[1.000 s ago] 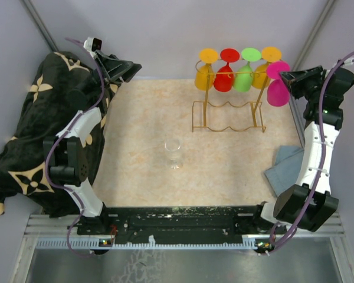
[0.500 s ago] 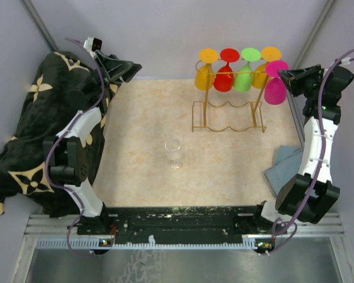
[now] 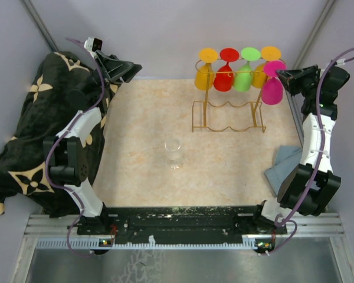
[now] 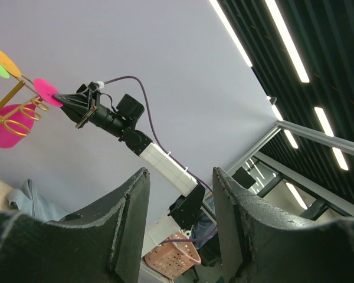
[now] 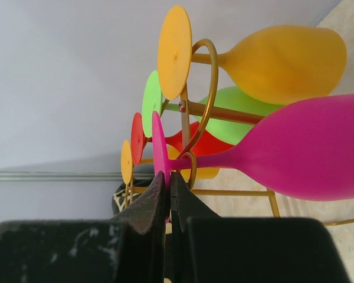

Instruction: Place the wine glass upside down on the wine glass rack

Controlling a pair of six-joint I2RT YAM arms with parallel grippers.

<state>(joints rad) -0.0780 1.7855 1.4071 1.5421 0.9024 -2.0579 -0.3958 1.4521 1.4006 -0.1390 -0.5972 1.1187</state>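
Right end effector point(image 5: 168, 177) pinches the pink wine glass point(image 5: 307, 147) at the rack point(image 5: 224, 111) — left end effector point(image 4: 180, 174) parted, empty.

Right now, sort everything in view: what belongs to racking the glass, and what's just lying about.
Job: pink wine glass, foot pinched in the right gripper; gold wire rack; four glasses already hanging; clear wine glass upright on the table.
Lying about: black patterned cloth; blue-grey cloth.

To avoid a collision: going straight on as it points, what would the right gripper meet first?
Probably the looped rail end of the wine glass rack, just past the foot of the pink wine glass that the right gripper pinches; depth is unclear.
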